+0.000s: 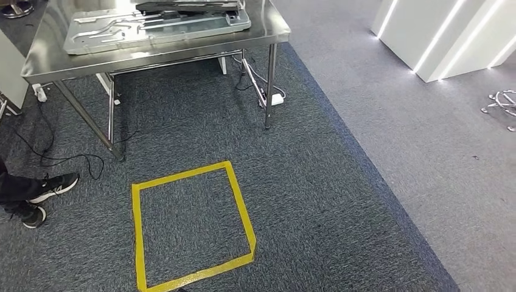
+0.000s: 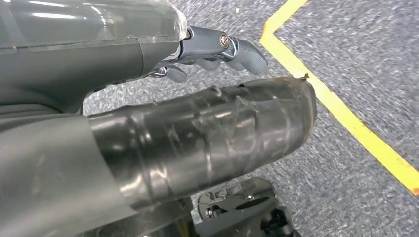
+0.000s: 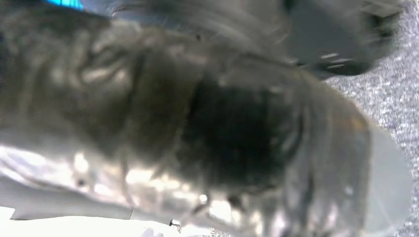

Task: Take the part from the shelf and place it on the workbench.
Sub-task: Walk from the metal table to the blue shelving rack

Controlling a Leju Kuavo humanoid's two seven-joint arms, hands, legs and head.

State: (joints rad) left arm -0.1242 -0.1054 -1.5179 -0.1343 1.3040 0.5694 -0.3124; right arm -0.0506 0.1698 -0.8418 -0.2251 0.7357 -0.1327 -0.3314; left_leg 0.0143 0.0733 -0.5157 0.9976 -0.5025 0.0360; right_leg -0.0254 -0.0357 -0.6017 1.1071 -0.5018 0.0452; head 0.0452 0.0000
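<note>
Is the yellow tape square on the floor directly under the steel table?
No, the yellow tape square lies on open carpet in front of the steel table.

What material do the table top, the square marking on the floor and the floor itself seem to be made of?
Table top: probably stainless steel, brushed and shiny; it reflects light and has thin metal legs.
Square marking: likely yellow adhesive tape, smooth; its strips overlap at the corners.
Floor: carpet, it seems, dark speckled grey with a rough woven texture and a lighter grey zone to the right.

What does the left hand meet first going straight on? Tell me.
Probably the grey carpet, near the yellow tape line. The left hand points down at the floor, nothing between; depth is unclear.
</note>
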